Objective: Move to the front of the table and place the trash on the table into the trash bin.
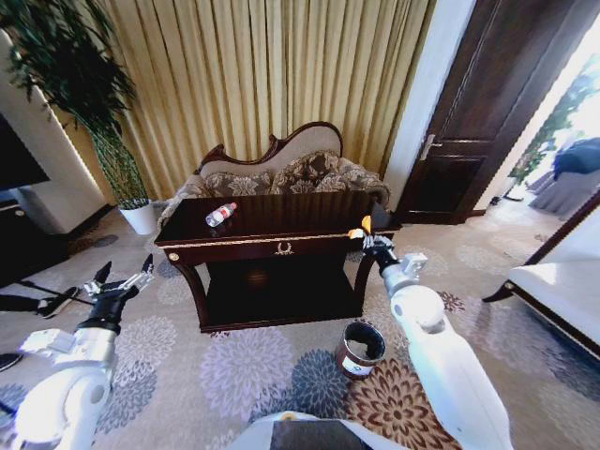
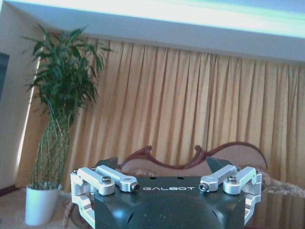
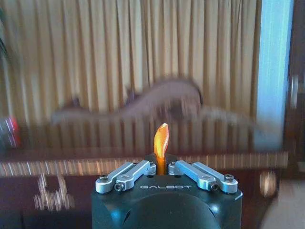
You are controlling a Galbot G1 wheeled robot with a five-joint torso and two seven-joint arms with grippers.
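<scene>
Trash is being cleared: an orange piece [image 3: 161,143] is pinched in the right gripper [image 1: 367,234] at the table's [image 1: 281,246] right end, to be carried down to the bin [image 1: 361,349] just before that table; the bottle [image 1: 221,214] lies on the table's left part, and the left gripper [image 1: 120,278] hangs spread wide off its left end.

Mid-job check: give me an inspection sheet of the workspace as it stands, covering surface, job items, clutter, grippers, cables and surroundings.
Surface: dark glossy table with gold trim, lower shelf beneath.
Job's things: clear bottle with red cap lying on the table's left part; small orange piece pinched in the right gripper; trash bin on the carpet in front of the table's right leg.
Clutter: nothing seen beyond the trash.
Grippers: right gripper shut on the orange piece, raised at the table's right front corner; left gripper open, off the table's left side over the carpet.
Cables: a thin black one on the carpet at the far left.
Surroundings: carved-back sofa behind the table, gold curtains, potted plant at left, dark door at right.
</scene>
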